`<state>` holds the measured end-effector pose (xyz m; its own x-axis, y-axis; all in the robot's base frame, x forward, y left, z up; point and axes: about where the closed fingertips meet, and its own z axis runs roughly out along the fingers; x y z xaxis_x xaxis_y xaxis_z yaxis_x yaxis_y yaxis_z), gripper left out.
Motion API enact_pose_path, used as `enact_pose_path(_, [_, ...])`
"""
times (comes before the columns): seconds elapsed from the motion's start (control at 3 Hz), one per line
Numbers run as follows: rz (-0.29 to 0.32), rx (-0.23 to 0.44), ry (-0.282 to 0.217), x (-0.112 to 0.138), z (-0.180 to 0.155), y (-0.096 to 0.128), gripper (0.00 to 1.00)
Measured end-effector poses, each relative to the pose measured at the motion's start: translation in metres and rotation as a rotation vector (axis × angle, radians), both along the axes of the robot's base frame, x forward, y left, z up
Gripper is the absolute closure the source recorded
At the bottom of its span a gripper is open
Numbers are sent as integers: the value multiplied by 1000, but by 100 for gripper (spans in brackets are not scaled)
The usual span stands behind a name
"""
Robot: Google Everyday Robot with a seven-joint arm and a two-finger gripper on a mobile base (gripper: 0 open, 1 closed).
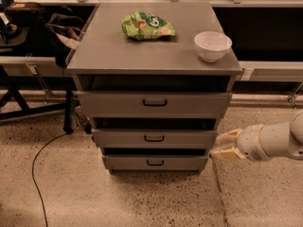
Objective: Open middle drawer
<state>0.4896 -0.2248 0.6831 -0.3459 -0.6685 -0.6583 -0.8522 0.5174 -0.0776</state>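
Note:
The middle drawer [154, 139] is the mid-sized of three grey fronts in the cabinet, with a small dark loop handle [154, 138] at its centre. Its front stands slightly forward of the cabinet frame, with a dark gap above it. My gripper [221, 145] is at the right, level with the middle drawer's right end and just beside it, pointing left. Its two pale fingers [228, 136] are apart and hold nothing. It is well to the right of the handle.
The top drawer [155, 103] and bottom drawer [155, 162] sit above and below. A green chip bag [147, 26] and a white bowl [212, 45] are on the cabinet top [109, 51]. A black cable [38, 164] runs across the floor at the left. Dark bags [64, 30] sit at the back left.

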Motion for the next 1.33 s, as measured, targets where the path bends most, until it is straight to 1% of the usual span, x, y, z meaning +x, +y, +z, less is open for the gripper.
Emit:
enact_pose_path(0.33, [0, 0, 0, 0, 0, 0, 80])
enact_pose_path(0.67, [-26, 29, -11, 6, -10, 2, 100])
enact_pose_path(1.0, [-57, 99, -81, 26, -27, 0, 100])
enact_pose_path(1.33, [-64, 161, -141, 50, -52, -4, 100])
